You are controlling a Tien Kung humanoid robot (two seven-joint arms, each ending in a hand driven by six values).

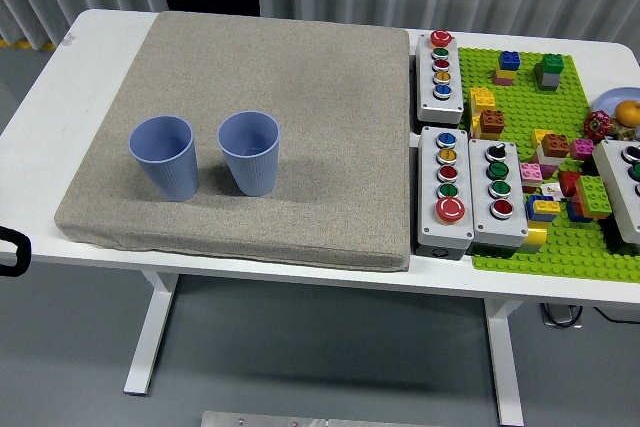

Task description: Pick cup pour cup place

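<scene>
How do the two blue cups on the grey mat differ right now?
The left cup stands nearer the mat's left edge; the right cup sits closer to its middle. The left cup is also slightly nearer the robot's side. Both are blue, ribbed, upright, apart from each other and untouched; only a bit of the left hand shows at the frame's edge.
</scene>
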